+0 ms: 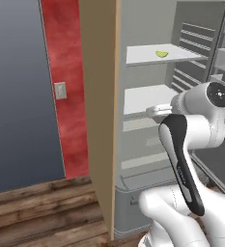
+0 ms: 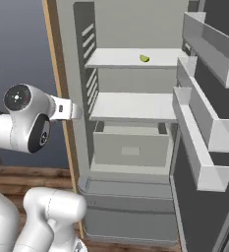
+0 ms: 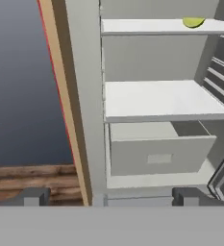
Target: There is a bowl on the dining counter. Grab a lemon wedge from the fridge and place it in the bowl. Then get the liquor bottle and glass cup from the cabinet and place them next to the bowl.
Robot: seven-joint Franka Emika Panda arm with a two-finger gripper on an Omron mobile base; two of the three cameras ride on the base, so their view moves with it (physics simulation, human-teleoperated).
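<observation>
The fridge (image 2: 130, 128) stands open, and the lemon wedge (image 2: 144, 58) lies on its upper white shelf (image 2: 135, 58), toward the right part of that shelf and near its front edge. The gripper (image 3: 108, 196) is held outside the fridge at about the level of the upper shelf, its two dark fingertips (image 3: 34, 196) spread wide apart with nothing between them. From the hand, the wedge lies to the right, and farther in: in the hand view it sits at the top edge, well above the middle shelf (image 3: 164, 98). So the coming move looks like little or no lift, a shift to the right, then a reach forward over the upper shelf. The wedge looks flat and slightly longer side to side along the shelf front, though it is too small to read its axis with confidence; closing across its short width from above would seem the safer grip. The open door's bins (image 2: 204, 128) stand close on the right, which leaves little room for that sideways shift.
</observation>
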